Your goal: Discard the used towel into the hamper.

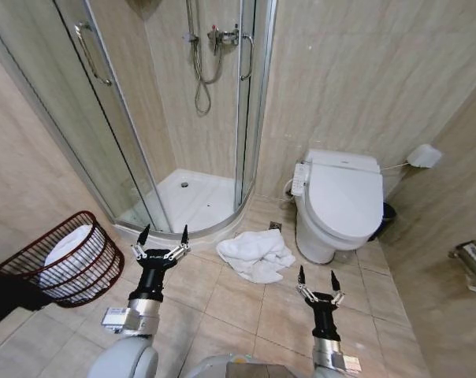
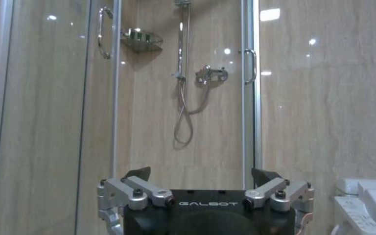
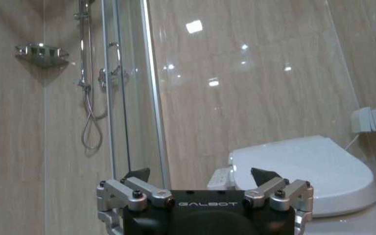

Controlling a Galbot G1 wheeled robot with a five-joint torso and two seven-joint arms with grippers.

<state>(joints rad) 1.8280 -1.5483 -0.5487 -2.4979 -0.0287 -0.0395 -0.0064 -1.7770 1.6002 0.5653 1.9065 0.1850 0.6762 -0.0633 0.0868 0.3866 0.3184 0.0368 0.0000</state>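
Observation:
A crumpled white towel point(image 1: 256, 255) lies on the tiled floor between the shower's curved rim and the toilet. At the left stands the hamper point(image 1: 17, 261), a dark red-brown wire basket holding white cloth. My left gripper point(image 1: 162, 235) is raised and open, empty, between the hamper and the towel, a little to the towel's left. It appears again in the left wrist view point(image 2: 201, 174), facing the shower. My right gripper point(image 1: 317, 277) is open and empty too, just right of and nearer than the towel, and in the right wrist view point(image 3: 199, 175) it faces the toilet.
A glass shower enclosure point(image 1: 135, 134) with a white tray fills the back left. A white toilet point(image 1: 340, 197) with closed lid stands at the right, a small dark bin point(image 1: 387, 213) behind it. A metal fixture point(image 1: 473, 260) juts from the right wall. Bare tiles lie in front.

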